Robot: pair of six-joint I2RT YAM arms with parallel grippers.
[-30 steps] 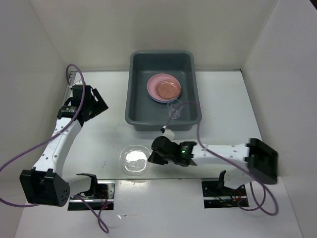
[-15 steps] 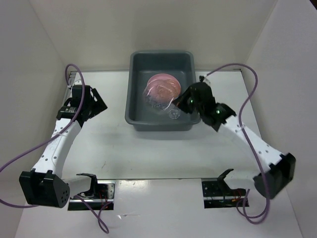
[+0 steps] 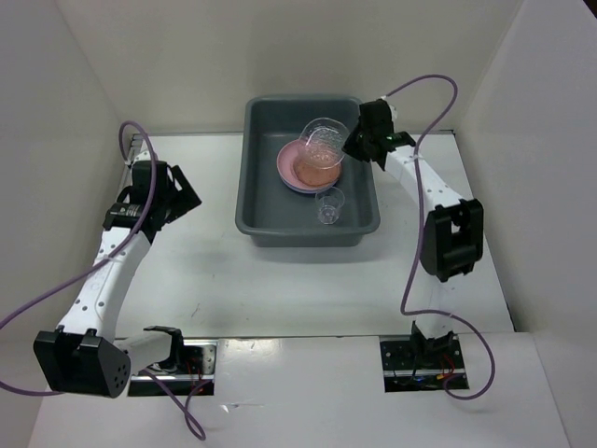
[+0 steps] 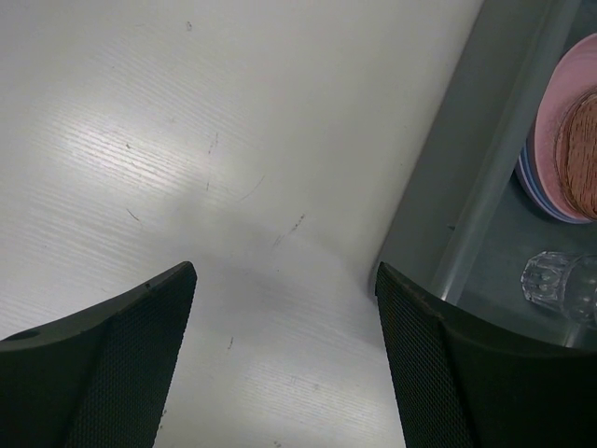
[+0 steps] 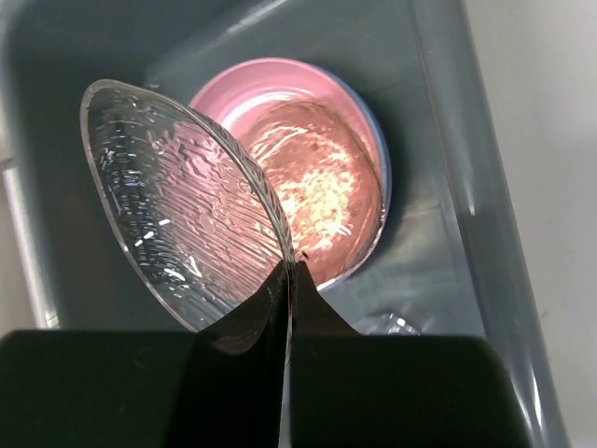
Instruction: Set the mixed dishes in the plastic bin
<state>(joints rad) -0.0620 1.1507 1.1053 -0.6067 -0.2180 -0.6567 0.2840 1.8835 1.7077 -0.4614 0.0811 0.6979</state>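
A clear textured shallow dish [image 3: 324,143] hangs tilted on edge above the upper middle of the overhead view, over the far half of the plastic bin [image 3: 261,201]. The right gripper [image 3: 345,149] pinches its rim, jaws closed tight on the thin plastic. In the right wrist view the dish [image 5: 187,215] fills the left of the frame, with the gripper [image 5: 284,275] meeting its lower edge. A rim pinch is likely the only hold a flat dish offers, which would explain the steep tilt.

Directly below, inside the bin [image 5: 448,140], a small peach dish [image 5: 322,177] sits on a pink plate [image 5: 280,79], with the edge of a blue plate [image 5: 384,187] showing beneath. A clear plastic cup [image 3: 328,205] stands upright just below the stack in the overhead frame, also in the bin. The dish appears set to drop onto the stack, so this step looks close to release.

At the left of the overhead view, the left gripper [image 3: 177,191] hovers over the white bench [image 3: 187,271], well apart from the bin. Its wrist view shows the jaws spread wide and empty [image 4: 284,364], probably parked out of the way
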